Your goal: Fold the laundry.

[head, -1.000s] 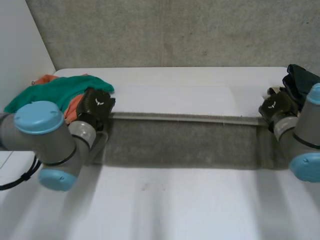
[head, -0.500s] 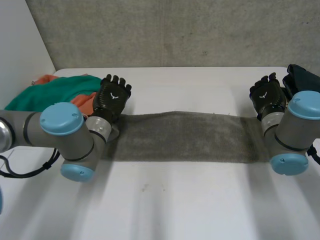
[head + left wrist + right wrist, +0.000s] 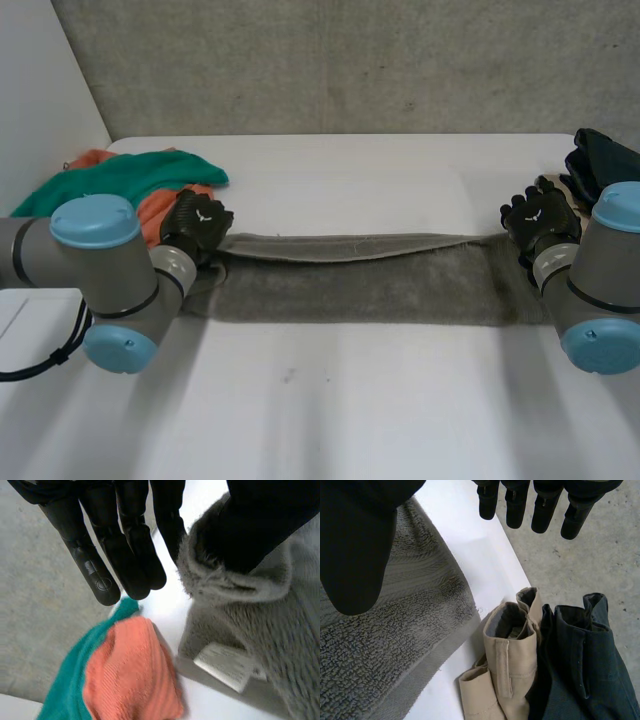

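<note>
Grey towel (image 3: 380, 285) with white label (image 3: 225, 666)

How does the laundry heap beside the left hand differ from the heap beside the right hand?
Colour: the left heap is a green cloth with an orange cloth; the right heap is a beige garment against a dark garment. Fabric: the left heap looks soft and fuzzy; the right heap looks smooth-woven, with stitched seams. Both lie crumpled and unfolded, off the ends of the grey towel.
</note>
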Robot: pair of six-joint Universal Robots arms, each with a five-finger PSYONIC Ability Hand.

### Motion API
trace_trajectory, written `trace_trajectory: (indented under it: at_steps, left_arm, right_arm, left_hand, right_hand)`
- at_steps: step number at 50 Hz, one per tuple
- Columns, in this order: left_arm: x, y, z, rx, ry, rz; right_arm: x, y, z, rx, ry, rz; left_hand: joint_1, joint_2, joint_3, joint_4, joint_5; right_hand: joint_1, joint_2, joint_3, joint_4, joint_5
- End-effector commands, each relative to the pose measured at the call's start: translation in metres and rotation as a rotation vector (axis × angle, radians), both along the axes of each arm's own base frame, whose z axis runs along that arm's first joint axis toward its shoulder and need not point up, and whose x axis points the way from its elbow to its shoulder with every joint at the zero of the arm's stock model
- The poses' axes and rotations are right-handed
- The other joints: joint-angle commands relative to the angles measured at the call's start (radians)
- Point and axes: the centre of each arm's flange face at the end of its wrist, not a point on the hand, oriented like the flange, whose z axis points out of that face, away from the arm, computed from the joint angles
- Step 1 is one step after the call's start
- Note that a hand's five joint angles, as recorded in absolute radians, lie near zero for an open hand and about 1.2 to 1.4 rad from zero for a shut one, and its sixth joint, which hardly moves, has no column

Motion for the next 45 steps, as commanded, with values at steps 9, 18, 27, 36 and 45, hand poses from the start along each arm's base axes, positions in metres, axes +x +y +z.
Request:
trace_trajectory:
  at_steps: [9, 18, 27, 36, 45]
  left_arm:
    - [-0.006, 0.076, 0.097, -0.181, 0.069, -0.103]
    - [0.000, 0.089, 0.123, -0.240, 0.095, -0.102]
    - [0.007, 0.098, 0.137, -0.276, 0.113, -0.099]
    - [0.014, 0.096, 0.144, -0.297, 0.119, -0.078]
    - [0.031, 0.087, 0.161, -0.345, 0.138, -0.020]
  right_arm:
    - [0.020, 0.025, 0.031, 0.183, -0.265, 0.198]
    - [0.031, 0.014, 0.020, 0.236, -0.350, 0.257]
    - [0.029, -0.027, -0.008, 0.165, -0.312, 0.160]
    - [-0.017, -0.060, 0.013, 0.038, -0.220, 0.049]
    - [-0.044, -0.045, 0.082, -0.081, -0.230, 0.005]
  left_hand:
    - [0.238, 0.201, 0.207, 0.199, 0.244]
    - [0.238, 0.201, 0.207, 0.199, 0.244]
    - [0.238, 0.201, 0.207, 0.199, 0.244]
    - [0.238, 0.201, 0.207, 0.199, 0.244]
    - [0.238, 0.201, 0.207, 0.199, 0.244]
  right_hand:
    - [-0.054, -0.041, -0.041, -0.043, -0.044]
    - [-0.054, -0.041, -0.041, -0.043, -0.044]
    - [0.114, 0.127, 0.127, 0.125, 0.124]
    - [1.167, 1.180, 1.181, 1.179, 1.178]
    - [1.167, 1.180, 1.181, 1.179, 1.178]
